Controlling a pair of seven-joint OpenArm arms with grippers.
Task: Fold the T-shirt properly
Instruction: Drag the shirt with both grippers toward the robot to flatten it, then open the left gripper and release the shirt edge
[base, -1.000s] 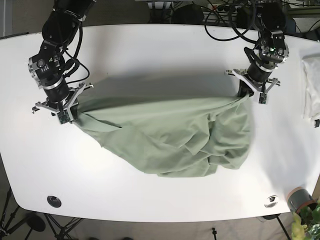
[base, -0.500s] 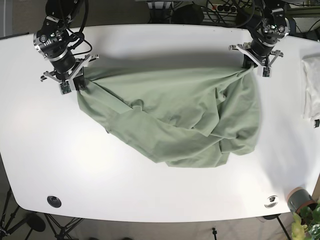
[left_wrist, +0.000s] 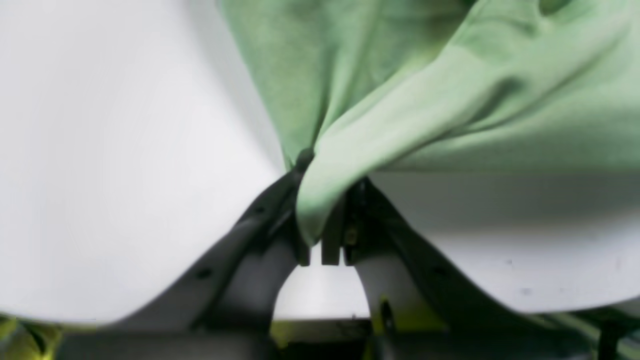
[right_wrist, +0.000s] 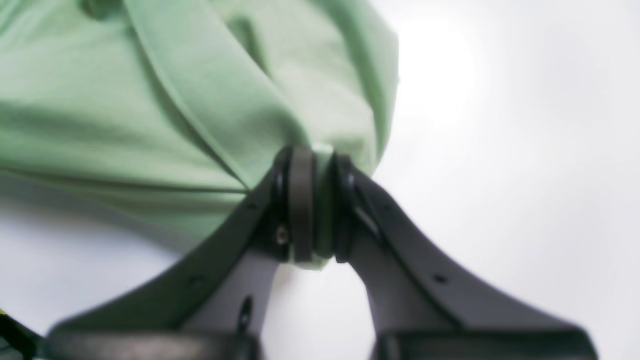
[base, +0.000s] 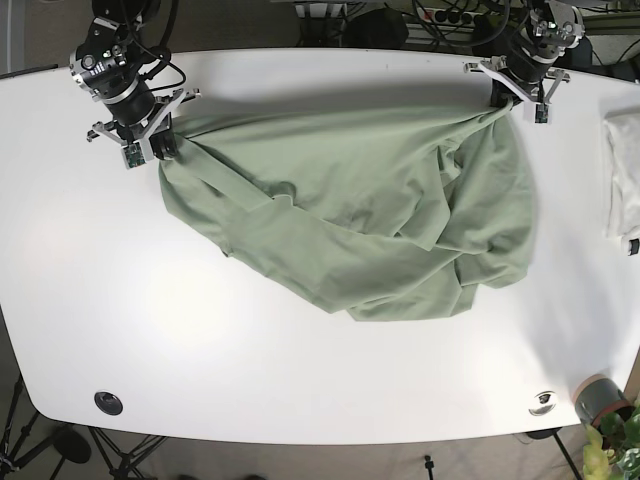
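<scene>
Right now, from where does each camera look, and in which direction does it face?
Base: from above, straight down on the white table and green T-shirt; both arms show.
Left wrist: behind the left gripper, looking along its fingers, which pinch the shirt.
Right wrist: behind the right gripper, likewise clamped on cloth.
Shared: all three views show the T-shirt and table; the base view also shows both grippers.

Both wrist views blurred, T-shirt (base: 380, 225) corners hidden inside pinching end effectors, white cloth (base: 622, 185) cut off
</scene>
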